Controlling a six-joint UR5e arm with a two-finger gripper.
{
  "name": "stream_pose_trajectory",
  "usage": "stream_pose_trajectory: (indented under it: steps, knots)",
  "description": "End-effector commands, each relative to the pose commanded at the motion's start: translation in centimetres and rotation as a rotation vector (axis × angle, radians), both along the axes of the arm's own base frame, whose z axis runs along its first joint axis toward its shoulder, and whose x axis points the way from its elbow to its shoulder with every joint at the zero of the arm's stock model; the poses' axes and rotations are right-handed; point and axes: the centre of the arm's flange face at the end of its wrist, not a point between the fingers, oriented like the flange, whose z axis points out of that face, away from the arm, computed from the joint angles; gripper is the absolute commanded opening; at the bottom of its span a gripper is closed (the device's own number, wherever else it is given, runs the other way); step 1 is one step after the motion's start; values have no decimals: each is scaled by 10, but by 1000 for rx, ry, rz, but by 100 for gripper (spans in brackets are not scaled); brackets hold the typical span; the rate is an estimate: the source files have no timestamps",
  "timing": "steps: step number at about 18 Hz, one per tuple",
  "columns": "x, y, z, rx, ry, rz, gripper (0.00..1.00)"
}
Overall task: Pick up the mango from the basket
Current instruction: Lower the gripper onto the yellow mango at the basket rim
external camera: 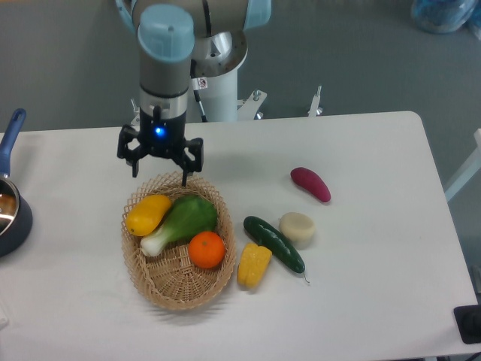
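The yellow mango (pixel 148 214) lies at the left end of the tan wicker basket (pixel 177 289), beside a green leafy vegetable (pixel 183 222) and a round orange (pixel 207 249). My gripper (pixel 159 174) hangs open over the basket's back rim, just above and slightly behind the mango, with nothing between its fingers. Its blue light is on.
On the table right of the basket lie a yellow bell pepper (pixel 253 265), a dark green cucumber (pixel 274 244), a pale round piece (pixel 297 227) and a magenta sweet potato (pixel 310 184). A dark blue pot (pixel 11 210) sits at the left edge.
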Motion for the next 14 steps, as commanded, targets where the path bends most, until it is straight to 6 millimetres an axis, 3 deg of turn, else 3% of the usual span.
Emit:
stream_pose_trajectory:
  steps: [3, 14]
  knots:
    - [7, 10, -14, -11, 11, -108, 100]
    - [11, 37, -69, -48, -12, -157, 100]
